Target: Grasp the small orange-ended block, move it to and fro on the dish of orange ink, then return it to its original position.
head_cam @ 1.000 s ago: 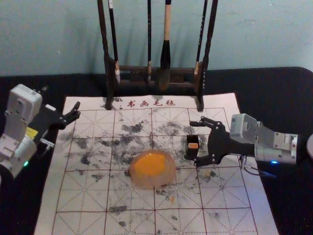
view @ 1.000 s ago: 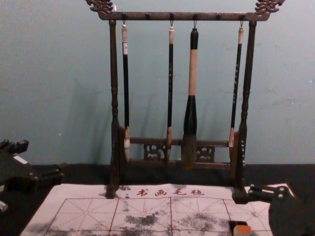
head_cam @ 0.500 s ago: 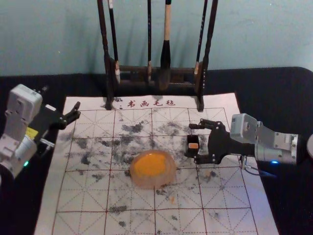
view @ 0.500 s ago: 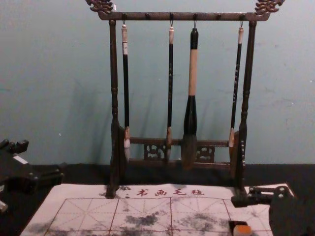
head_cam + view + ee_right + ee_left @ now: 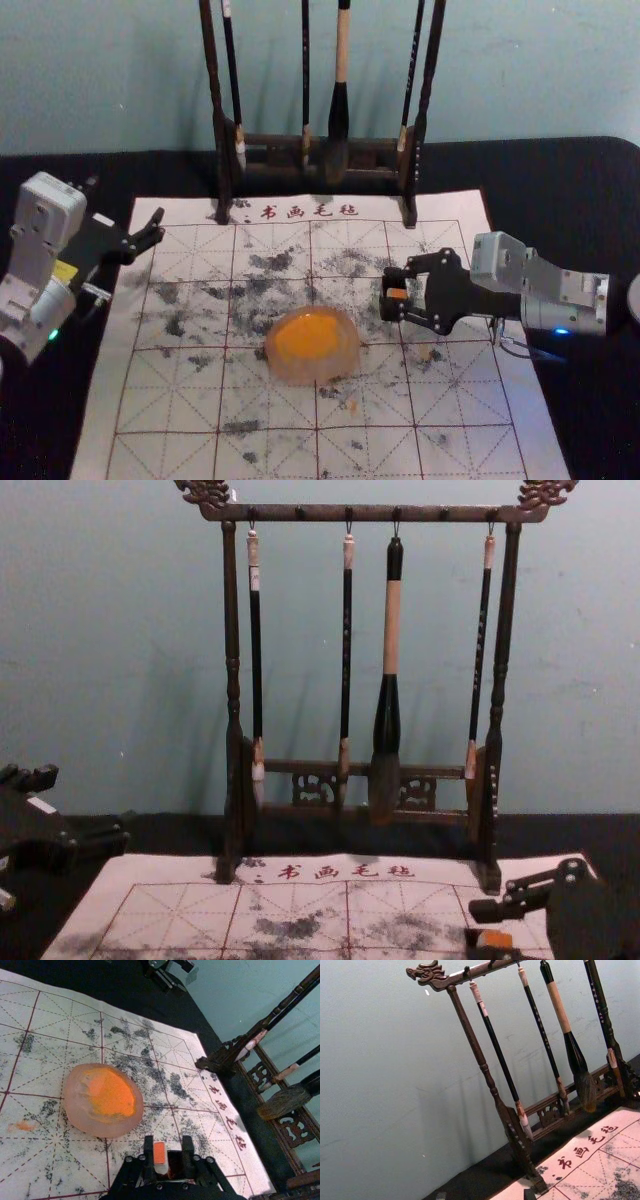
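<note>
Head view, block: the small rectangular block with a pale body and an orange end [image 5: 397, 294] is on the white gridded mat [image 5: 145, 400], to the right of the round translucent pink dish [image 5: 312, 376] of orange ink, well apart from it
Head view, right jaws: the black right gripper [image 5: 392, 290] is around the block, partly closed
Left wrist view, left jaws: the black left gripper [image 5: 485, 1195] is parked near the brush rack [image 5: 485, 1072], its fingers wide apart and holding nothing
Right wrist view, contact: the block is close against the dish-side finger [image 5: 148, 1152], with a gap towards the other, so I think it is not pinched; if they touch, I cannot tell
Right wrist view, handling: it looks light and stiff, perhaps slippery with wet ink; better to take the pale sides squarely, leaving the orange end free
Chest view, block: the orange end is under the upper finger, low at the right
</note>
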Motion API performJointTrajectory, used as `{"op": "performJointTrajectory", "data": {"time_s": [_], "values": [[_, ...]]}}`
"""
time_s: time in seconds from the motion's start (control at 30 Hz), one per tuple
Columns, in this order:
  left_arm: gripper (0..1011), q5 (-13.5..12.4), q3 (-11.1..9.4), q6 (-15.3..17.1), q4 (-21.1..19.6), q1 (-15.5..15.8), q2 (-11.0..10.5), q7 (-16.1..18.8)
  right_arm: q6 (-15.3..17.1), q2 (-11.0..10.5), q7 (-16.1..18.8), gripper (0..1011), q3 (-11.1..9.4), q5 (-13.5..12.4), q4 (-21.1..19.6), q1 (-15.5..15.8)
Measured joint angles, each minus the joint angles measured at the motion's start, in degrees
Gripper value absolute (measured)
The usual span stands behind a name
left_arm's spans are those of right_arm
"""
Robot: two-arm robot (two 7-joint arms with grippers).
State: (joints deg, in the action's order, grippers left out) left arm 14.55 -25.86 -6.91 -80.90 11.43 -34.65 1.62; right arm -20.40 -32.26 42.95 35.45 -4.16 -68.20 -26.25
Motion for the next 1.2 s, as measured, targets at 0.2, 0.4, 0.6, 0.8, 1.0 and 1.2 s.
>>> {"op": "performJointTrajectory", "data": {"time_s": [0.2,0.4,0.6,0.8,1.0,1.2], "values": [[1001,0.0,0.0,0.0,0.0,0.0,0.0,0.0,0.0,0.0,0.0,216,0.0,0.0,0.0,0.0],[1001,0.0,0.0,0.0,0.0,0.0,0.0,0.0,0.0,0.0,0.0,133,0.0,0.0,0.0,0.0],[1001,0.0,0.0,0.0,0.0,0.0,0.0,0.0,0.0,0.0,0.0,133,0.0,0.0,0.0,0.0],[1001,0.0,0.0,0.0,0.0,0.0,0.0,0.0,0.0,0.0,0.1,133,-0.1,-0.3,0.0,0.0],[1001,0.0,0.0,0.0,0.0,0.0,0.0,0.0,0.3,0.1,0.9,133,-0.8,-2.4,-0.2,0.0],[1001,0.0,0.0,0.0,0.0,0.0,0.0,0.0,3.0,-0.2,2.4,133,-2.2,-6.2,-1.0,-0.1]]}}
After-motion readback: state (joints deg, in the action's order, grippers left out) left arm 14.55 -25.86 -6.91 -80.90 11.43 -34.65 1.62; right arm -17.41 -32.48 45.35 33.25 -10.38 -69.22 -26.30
